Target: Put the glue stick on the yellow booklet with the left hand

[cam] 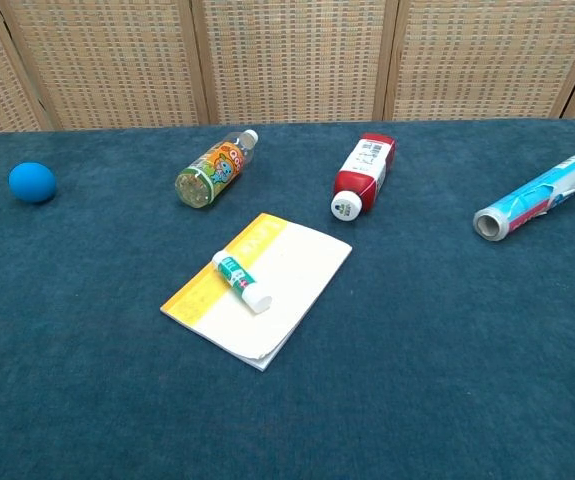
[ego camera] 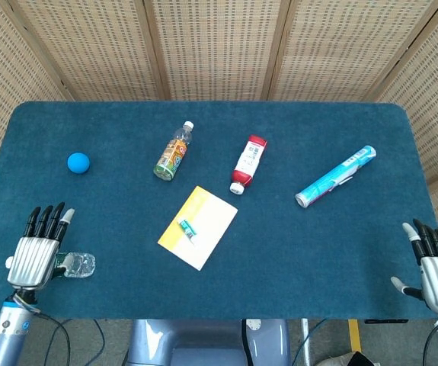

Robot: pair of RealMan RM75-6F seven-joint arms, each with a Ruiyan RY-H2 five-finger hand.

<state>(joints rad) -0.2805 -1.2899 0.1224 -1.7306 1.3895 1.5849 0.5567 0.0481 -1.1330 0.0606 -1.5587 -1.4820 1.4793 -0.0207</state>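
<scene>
Glue stick point(cam: 240, 281) lies on its side on the yellow booklet point(cam: 287, 290), across the boundary between the yellow strip and the white area, its white cap toward the near edge. The booklet lies flat on the blue table point(ego camera: 279, 244). My left hand point(ego camera: 37, 249) is at the table's near left corner, well apart from the glue stick, fingers straight and spread, holding nothing; it partly covers a clear water bottle point(ego camera: 78, 264). My right hand point(ego camera: 432, 267) is at the near right corner, likewise spread and empty. Beyond the booklet lie an orange-labelled bottle point(cam: 215, 169) and a red-and-white bottle point(cam: 362, 174). A blue ball point(cam: 32, 182) sits far left, a blue-and-white tube point(cam: 539, 194) far right.
</scene>
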